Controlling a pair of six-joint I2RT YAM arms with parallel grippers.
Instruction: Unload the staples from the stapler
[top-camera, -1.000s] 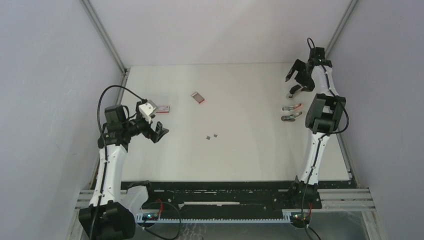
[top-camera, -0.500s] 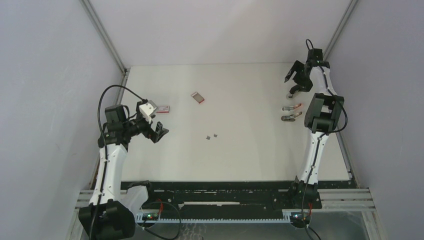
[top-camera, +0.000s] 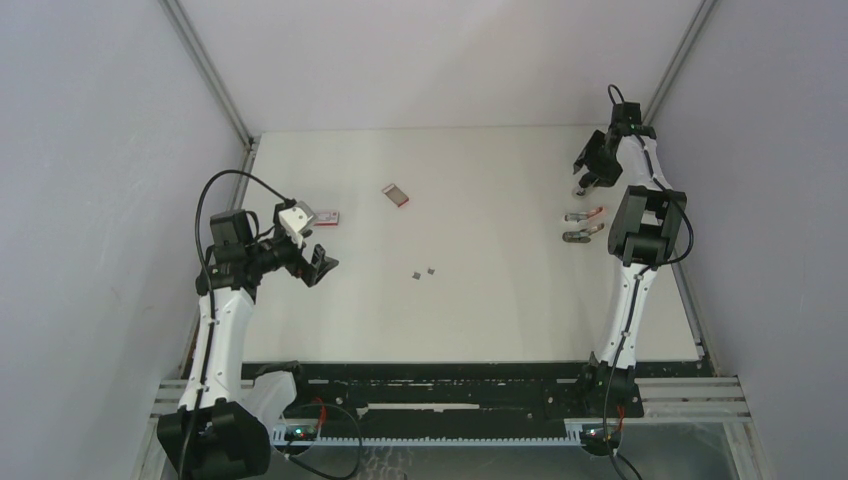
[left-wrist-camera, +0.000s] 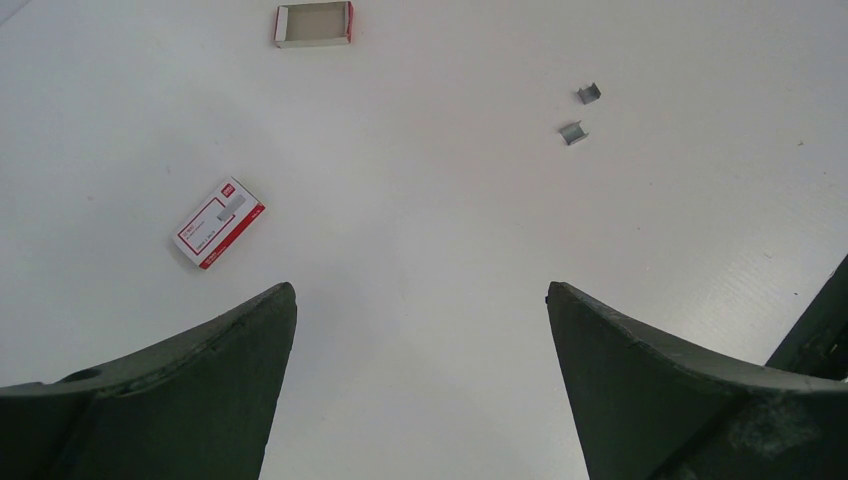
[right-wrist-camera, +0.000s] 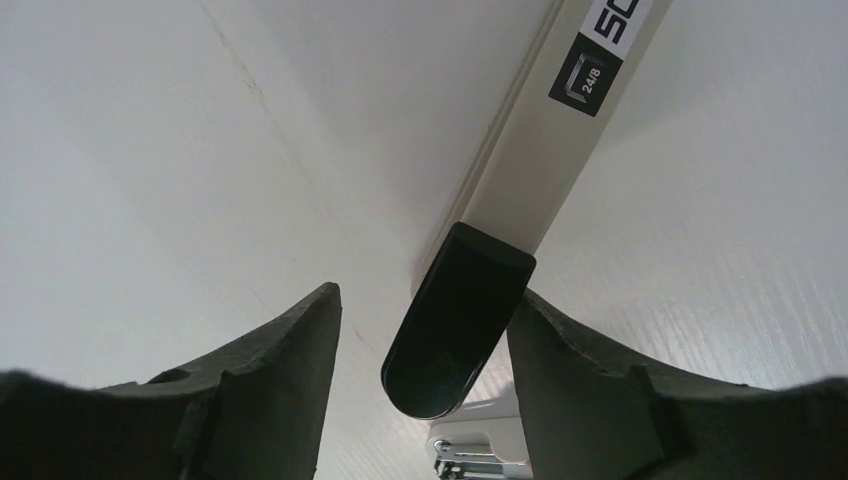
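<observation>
A white stapler (right-wrist-camera: 545, 170) with a black end cap (right-wrist-camera: 455, 320) lies at the far right of the table; in the top view only a little of it (top-camera: 582, 187) shows. My right gripper (right-wrist-camera: 425, 292) is open and straddles the black cap, the right finger close against it, the left finger apart; it also shows in the top view (top-camera: 590, 165). Two tiny grey staples (left-wrist-camera: 572, 132) lie loose mid-table, also in the top view (top-camera: 423, 272). My left gripper (left-wrist-camera: 420, 295) is open and empty above bare table, at the left in the top view (top-camera: 315, 255).
Two more small staplers (top-camera: 583, 214) (top-camera: 583, 236) lie just nearer than the right gripper. A red-and-white staple box (left-wrist-camera: 218, 222) and an open box tray (left-wrist-camera: 313, 24) lie left of centre. The enclosure walls stand close to the right arm.
My right gripper has moved down over the stapler, its fingers now around the black end. The left arm has not moved.
</observation>
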